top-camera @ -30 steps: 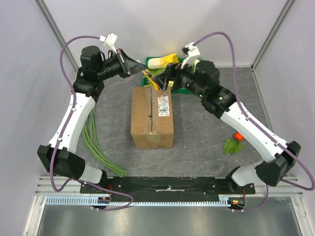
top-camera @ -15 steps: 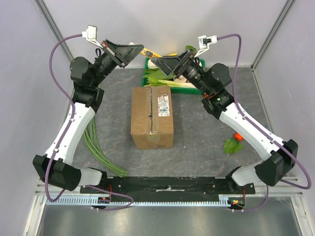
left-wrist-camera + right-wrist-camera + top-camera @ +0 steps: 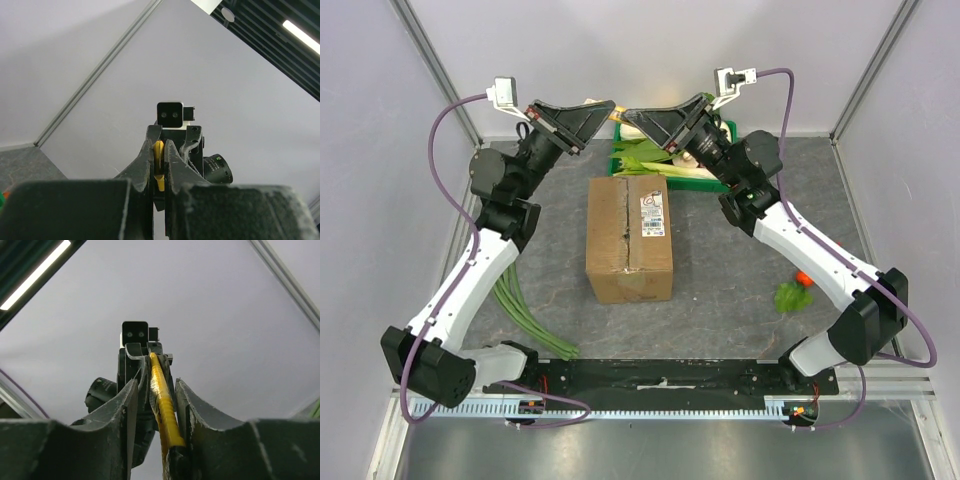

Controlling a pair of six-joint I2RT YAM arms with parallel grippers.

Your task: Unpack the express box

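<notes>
The express box (image 3: 630, 240), a brown carton with a white label (image 3: 652, 215), stands in the middle of the table with its flaps down. Both arms are raised behind it, their tips meeting over the back. My left gripper (image 3: 605, 108) (image 3: 159, 142) is shut on a slim yellow tool (image 3: 158, 155). The tool's ribbed handle (image 3: 162, 395) runs between the fingers of my right gripper (image 3: 632, 118) (image 3: 156, 385). Those jaws stand part-way apart around it. A gap shows on the handle's left side, and its lower end lies against the right finger (image 3: 200, 415).
A green tray (image 3: 619, 163) of vegetables sits behind the box, below the grippers. Long green stalks (image 3: 515, 300) lie left of the box. A leafy green piece (image 3: 790, 297) and a small orange thing (image 3: 804, 277) lie to the right.
Both arms have lifted higher behind the box and brought their grippers tip to tip. The right jaws have narrowed around the yellow tool held by the left.
</notes>
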